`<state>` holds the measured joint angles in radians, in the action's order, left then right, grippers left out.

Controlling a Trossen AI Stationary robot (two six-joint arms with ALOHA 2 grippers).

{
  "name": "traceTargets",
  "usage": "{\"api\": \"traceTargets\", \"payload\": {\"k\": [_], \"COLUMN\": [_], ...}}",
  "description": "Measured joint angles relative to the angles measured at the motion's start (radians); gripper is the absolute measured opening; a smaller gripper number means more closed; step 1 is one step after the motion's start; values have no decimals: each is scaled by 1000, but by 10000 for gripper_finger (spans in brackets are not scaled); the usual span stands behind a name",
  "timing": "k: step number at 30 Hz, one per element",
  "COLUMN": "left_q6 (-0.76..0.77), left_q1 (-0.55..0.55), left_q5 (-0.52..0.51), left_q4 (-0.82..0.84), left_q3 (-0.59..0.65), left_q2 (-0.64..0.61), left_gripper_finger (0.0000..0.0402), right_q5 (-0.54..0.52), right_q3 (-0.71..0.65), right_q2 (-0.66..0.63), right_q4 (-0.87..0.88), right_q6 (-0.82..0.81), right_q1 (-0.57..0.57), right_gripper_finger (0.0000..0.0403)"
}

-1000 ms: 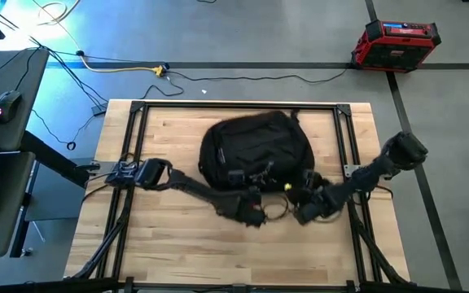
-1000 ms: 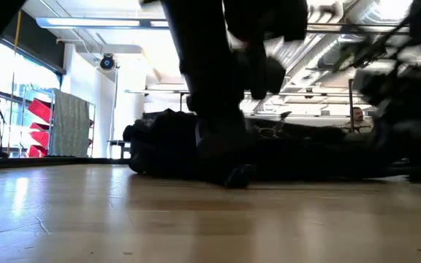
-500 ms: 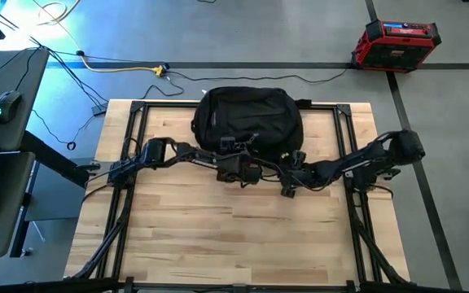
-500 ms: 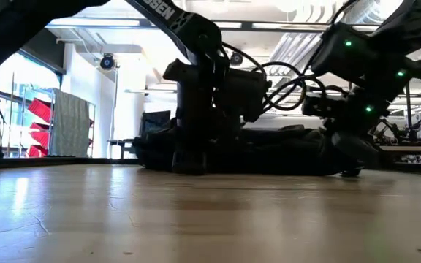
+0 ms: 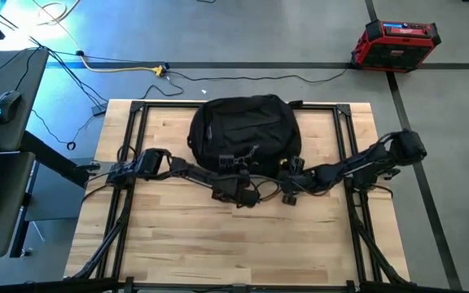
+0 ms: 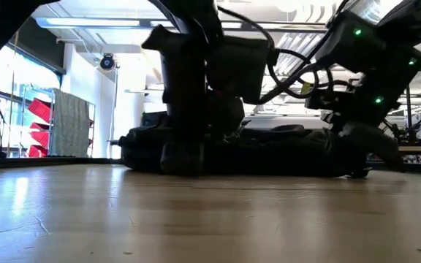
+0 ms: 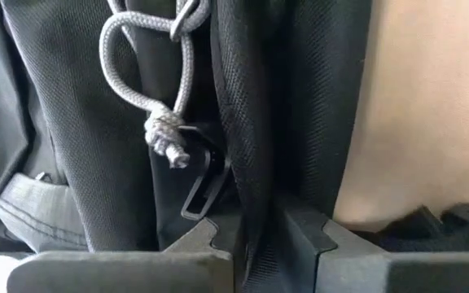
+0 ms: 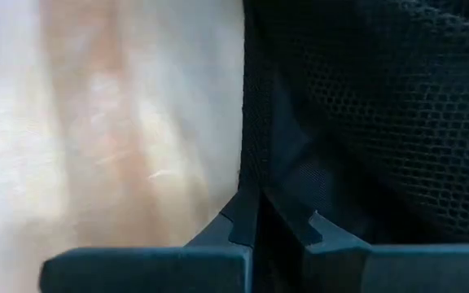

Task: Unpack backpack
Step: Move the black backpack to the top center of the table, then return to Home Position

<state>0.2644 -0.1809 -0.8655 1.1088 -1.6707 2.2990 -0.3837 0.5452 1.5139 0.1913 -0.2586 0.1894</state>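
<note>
Because the backpack (image 5: 244, 134) is limp black fabric lying slumped on the table (image 5: 177, 236), it will likely sag and drag rather than lift cleanly; its edges, straps or the grey cord pull (image 7: 161, 122) look the surest holds. It appears zipped, contents unseen. The left gripper (image 7: 247, 244) has fabric between slightly parted fingers at its near edge; the right gripper (image 8: 255, 224) pinches fabric beside it.

Black backpack (image 5: 243, 130) with grey zipper cord (image 7: 149, 98), black mesh panel (image 8: 389, 106), pale wood table (image 5: 218, 244), red case (image 5: 395, 45)
</note>
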Motion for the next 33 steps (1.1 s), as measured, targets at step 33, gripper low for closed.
{"api": "traceTargets", "payload": {"k": [33], "left_q6": [486], "left_q1": [-380], "left_q5": [28], "left_q4": [78], "left_q3": [251], "left_q2": [-882], "left_gripper_finger": [47], "right_q5": [-208], "right_q3": [-10], "right_q2": [-876], "right_q4": [539], "right_q6": [-268], "right_q1": [472], "right_gripper_finger": [0]}}
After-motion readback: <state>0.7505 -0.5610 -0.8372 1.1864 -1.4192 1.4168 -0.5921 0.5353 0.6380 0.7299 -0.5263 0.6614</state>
